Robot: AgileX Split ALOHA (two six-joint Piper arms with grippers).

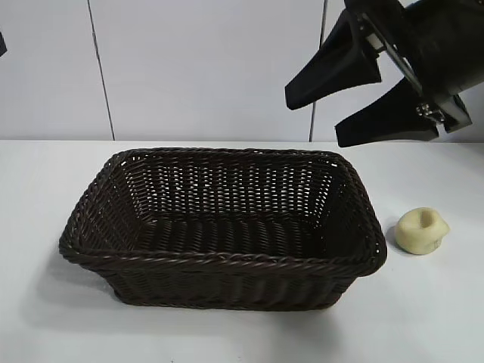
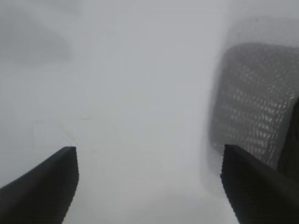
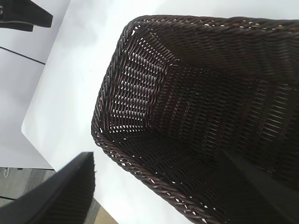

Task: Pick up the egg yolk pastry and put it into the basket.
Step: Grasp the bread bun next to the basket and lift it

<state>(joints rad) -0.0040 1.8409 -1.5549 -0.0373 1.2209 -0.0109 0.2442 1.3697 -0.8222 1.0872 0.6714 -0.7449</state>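
Note:
The egg yolk pastry, a small pale cream lump with a dimple on top, lies on the white table just right of the basket. The basket is dark brown wicker with a braided rim, stands mid-table and holds nothing. My right gripper hangs high above the basket's back right corner, open and empty. In the right wrist view my right gripper looks down into the basket. My left gripper is open over bare table, with the basket blurred off to one side. Neither wrist view shows the pastry.
The white table runs out on all sides of the basket, with a pale panelled wall behind it. In the right wrist view the table's edge and the floor below show beside the basket.

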